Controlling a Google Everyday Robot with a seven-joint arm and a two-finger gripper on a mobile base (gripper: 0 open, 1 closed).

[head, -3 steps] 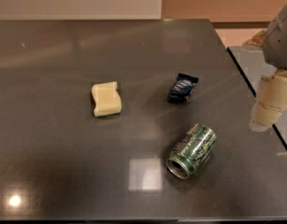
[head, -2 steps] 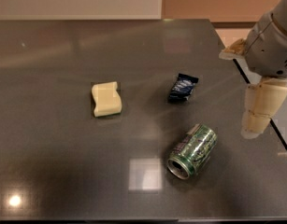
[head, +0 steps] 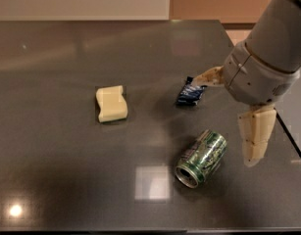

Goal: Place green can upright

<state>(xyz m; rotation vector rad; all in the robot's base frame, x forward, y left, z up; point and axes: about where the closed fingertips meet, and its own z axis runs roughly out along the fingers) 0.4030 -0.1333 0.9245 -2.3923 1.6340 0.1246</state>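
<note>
The green can (head: 202, 157) lies on its side on the dark table (head: 66, 180), right of centre near the front, with its silver top facing the front left. My gripper (head: 223, 121) hovers above and to the right of the can, not touching it. It is open and empty. One pale finger (head: 208, 77) points left toward the blue wrapper, and the other finger (head: 255, 135) hangs down just right of the can.
A dark blue snack wrapper (head: 191, 93) lies behind the can. A pale yellow sponge (head: 111, 103) lies left of centre. The table's right edge (head: 287, 131) runs just behind my arm, and the front edge is close below the can.
My arm has moved in from the right edge, leftward over the table, and now stands close to the can. The can, wrapper and sponge have not moved.
</note>
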